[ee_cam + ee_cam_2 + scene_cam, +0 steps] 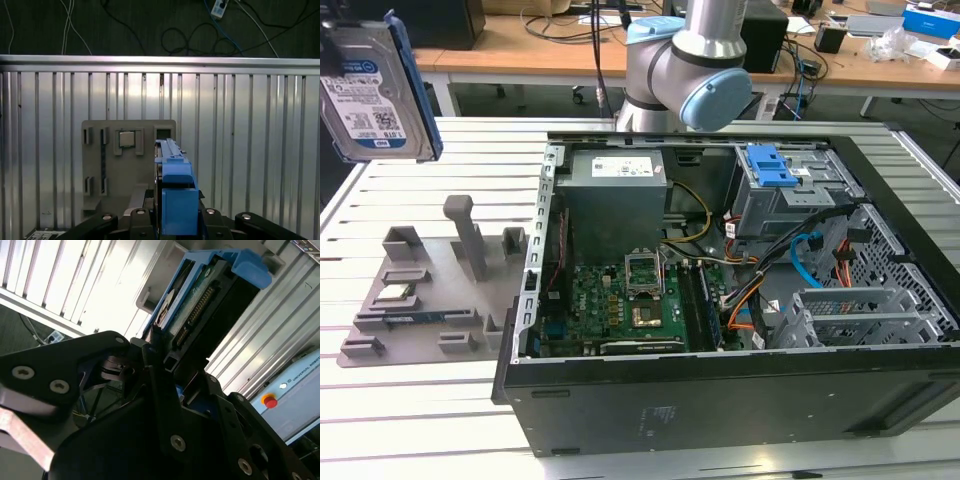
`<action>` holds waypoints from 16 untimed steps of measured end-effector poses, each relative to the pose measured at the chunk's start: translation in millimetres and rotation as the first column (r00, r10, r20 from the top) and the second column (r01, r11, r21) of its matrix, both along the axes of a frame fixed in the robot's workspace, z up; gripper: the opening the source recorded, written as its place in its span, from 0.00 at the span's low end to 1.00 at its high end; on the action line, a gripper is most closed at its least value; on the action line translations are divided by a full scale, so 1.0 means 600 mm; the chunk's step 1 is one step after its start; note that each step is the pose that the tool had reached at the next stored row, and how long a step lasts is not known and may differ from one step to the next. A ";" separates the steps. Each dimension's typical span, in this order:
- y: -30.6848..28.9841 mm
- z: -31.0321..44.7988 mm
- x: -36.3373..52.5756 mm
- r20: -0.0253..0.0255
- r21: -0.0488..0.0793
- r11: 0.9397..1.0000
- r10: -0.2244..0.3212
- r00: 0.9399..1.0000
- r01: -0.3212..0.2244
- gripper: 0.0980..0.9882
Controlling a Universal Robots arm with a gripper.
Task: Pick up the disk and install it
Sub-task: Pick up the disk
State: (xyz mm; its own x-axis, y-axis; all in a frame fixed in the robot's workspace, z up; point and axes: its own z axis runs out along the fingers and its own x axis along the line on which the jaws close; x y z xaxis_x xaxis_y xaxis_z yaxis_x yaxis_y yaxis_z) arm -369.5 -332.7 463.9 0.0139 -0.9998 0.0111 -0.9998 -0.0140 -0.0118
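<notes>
The disk (380, 85), a silver hard drive with a white-and-blue label in a blue bracket, hangs high above the slatted table at the exterior view's far left. It stands on edge, clear of everything below. In the second wrist view my gripper (165, 360) is shut on the disk (210, 295), whose connector edge is right beside the black fingers (155, 385). In the first wrist view the disk's blue bracket (175, 195) stands edge-on between the jaws of the gripper (175, 215), over the grey fixture plate (95, 165).
The grey fixture plate (420, 300) with upright slots holds a small square processor chip (395, 293). The open computer case (720, 300) lies to its right, with a blue-latched drive bay (770, 165) and a metal drive cage (860, 315). The arm's base (685, 60) stands behind the case.
</notes>
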 end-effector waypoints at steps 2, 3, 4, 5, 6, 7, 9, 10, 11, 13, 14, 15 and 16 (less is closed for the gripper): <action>0.0018 0.006 0.000 0.000 0.000 1.000 0.000 1.000 0.000 0.30; 0.0025 0.008 0.000 0.000 -0.001 1.000 0.000 1.000 0.000 0.30; 0.0034 0.012 0.000 0.000 0.000 1.000 0.000 1.000 0.000 0.30; 0.0040 0.016 0.000 0.000 -0.001 1.000 0.000 1.000 0.000 0.30; 0.0048 0.023 0.000 0.000 -0.001 1.000 0.000 1.000 0.000 0.30; 0.0056 0.029 0.000 0.000 -0.001 1.000 0.000 1.000 0.000 0.30; 0.0059 0.036 0.000 0.000 0.000 1.000 0.000 1.000 0.000 0.30; 0.0059 0.039 0.000 0.000 0.000 1.000 0.000 1.000 0.000 0.30; 0.0061 0.043 0.000 0.000 -0.001 1.000 0.000 1.000 0.000 0.30; 0.0061 0.051 0.000 0.000 -0.001 1.000 0.000 1.000 0.000 0.30; 0.0061 0.057 0.000 0.000 -0.001 1.000 0.000 1.000 0.000 0.30; 0.0061 0.060 0.000 0.000 -0.001 1.000 0.000 1.000 0.000 0.30; 0.0061 0.064 0.000 0.000 -0.001 1.000 0.000 1.000 0.000 0.30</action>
